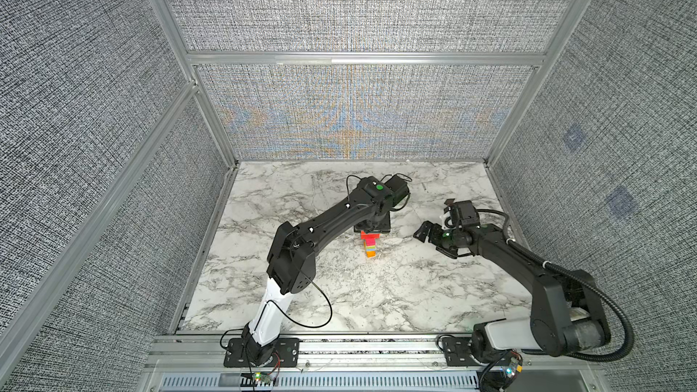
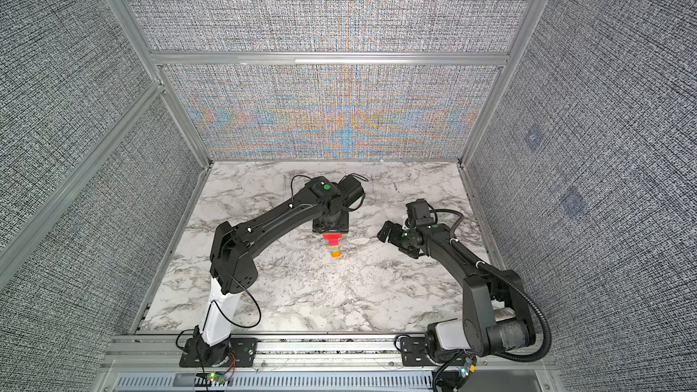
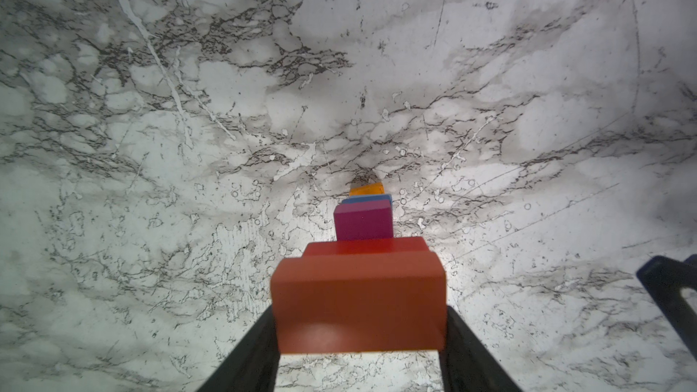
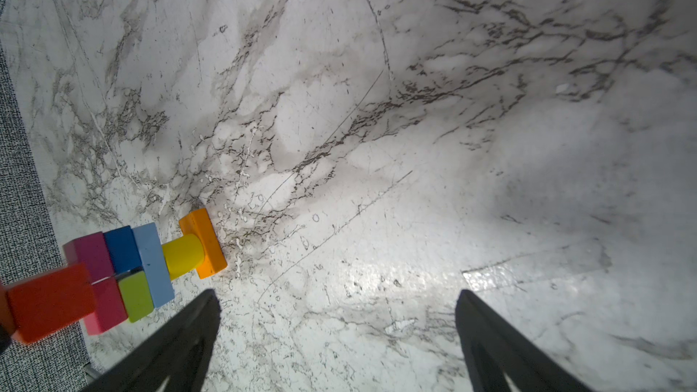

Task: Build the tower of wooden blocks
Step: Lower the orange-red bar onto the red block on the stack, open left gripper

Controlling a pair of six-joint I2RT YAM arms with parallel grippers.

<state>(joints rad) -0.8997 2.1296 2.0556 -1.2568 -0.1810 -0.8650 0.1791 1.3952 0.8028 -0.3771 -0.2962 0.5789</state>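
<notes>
Red-orange block (image 3: 358,288) sits clamped in our left gripper (image 3: 361,309) over the wood block tower (image 1: 369,245) at the middle of the marble table (image 1: 377,296), held, we judge, to settle square on the slim column; our right gripper (image 4: 336,296) hangs near, jaws wide and empty, likely so as not to nudge the stack.

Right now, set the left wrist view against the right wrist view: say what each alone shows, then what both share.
Left wrist only: the left tool gripping the top red-orange block, seen from above. Right wrist only: the yellow cylinder and yellow-green block, and the open, empty right tool. Both: the wood block tower with its orange base on the marble table.
</notes>
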